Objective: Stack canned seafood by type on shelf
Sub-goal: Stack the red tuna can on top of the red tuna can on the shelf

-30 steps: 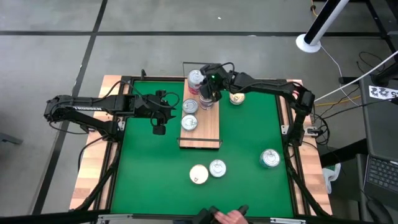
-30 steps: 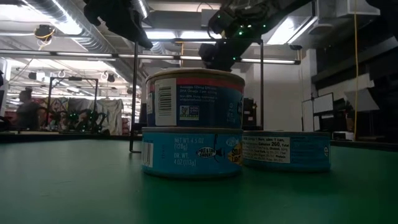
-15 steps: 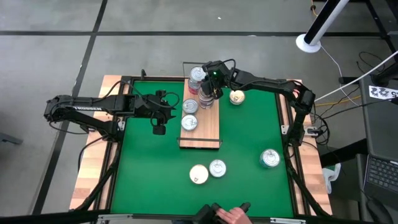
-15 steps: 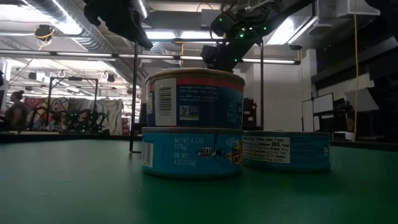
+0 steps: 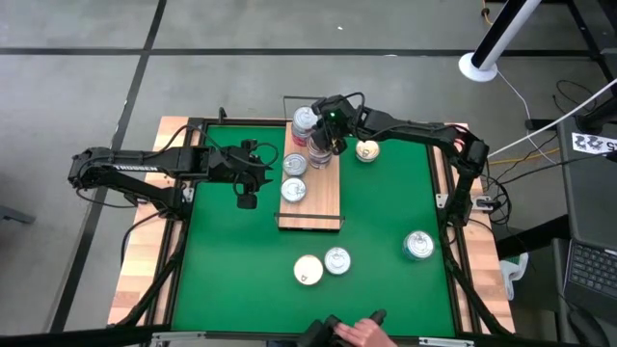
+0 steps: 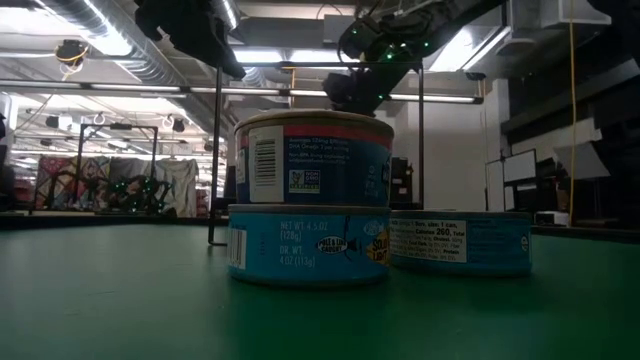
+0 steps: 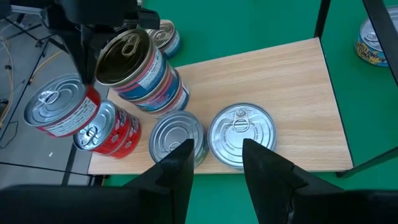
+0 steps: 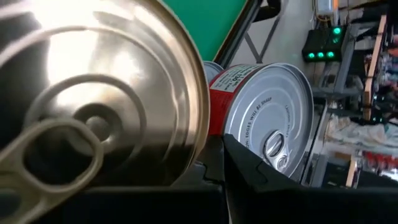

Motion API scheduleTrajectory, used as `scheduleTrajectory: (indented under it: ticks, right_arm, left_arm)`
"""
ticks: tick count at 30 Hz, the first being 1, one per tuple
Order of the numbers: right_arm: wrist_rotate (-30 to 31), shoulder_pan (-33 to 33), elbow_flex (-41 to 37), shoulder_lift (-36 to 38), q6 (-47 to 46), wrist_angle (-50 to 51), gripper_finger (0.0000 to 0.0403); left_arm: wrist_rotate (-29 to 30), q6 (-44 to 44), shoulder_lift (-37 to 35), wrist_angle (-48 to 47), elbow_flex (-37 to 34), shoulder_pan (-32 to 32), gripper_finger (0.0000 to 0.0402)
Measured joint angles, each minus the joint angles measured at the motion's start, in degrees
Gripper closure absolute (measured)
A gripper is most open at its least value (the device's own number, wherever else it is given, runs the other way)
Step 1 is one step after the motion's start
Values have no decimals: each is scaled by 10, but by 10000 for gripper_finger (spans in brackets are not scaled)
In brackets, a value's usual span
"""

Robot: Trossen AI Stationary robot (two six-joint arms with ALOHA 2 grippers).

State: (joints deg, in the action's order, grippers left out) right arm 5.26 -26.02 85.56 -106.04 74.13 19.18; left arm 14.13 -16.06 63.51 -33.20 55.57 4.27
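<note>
The wooden shelf (image 5: pixel 323 200) lies on the green mat. On it sit two silver tins (image 7: pixel 177 134) (image 7: pixel 241 134), a stack of red-labelled tins (image 7: pixel 62 112) and a stack of blue-and-red-labelled tins topped by a gold-lidded tin (image 7: pixel 127 56). My right gripper (image 5: pixel 329 141) is shut at that top tin's rim. My left gripper (image 7: pixel 214 163) hangs open over the mat, left of the shelf, with nothing between its fingers. My right gripper has its shut fingertips (image 8: pixel 214 171) at the rim (image 8: pixel 200 146) of the gold-lidded tin, on the side toward the red-labelled stack. It slants down from the right. The tin rests on the stack below it. Whether the rim is pinched or only touched, I cannot tell.
On the mat stand a gold-topped tin (image 5: pixel 366 150) right of the shelf, a larger silver tin (image 5: pixel 418 245) at the right, and near the front a two-tin stack (image 6: pixel 310 200) beside a single tin (image 6: pixel 460 243). Wire rails (image 7: pixel 323 18) edge the shelf's short ends. A person's hand (image 5: pixel 357 334) shows at the near edge.
</note>
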Motion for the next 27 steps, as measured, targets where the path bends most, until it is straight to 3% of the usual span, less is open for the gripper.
scheduleTrajectory:
  ticks: [12,27]
  right_arm:
    - [-57,-26,0,4,59,10,403]
    - [-211,-78,0,2,140,4,403]
  left_arm:
    - [0,29,0,0,0,0,270]
    - [0,58,0,0,0,0,270]
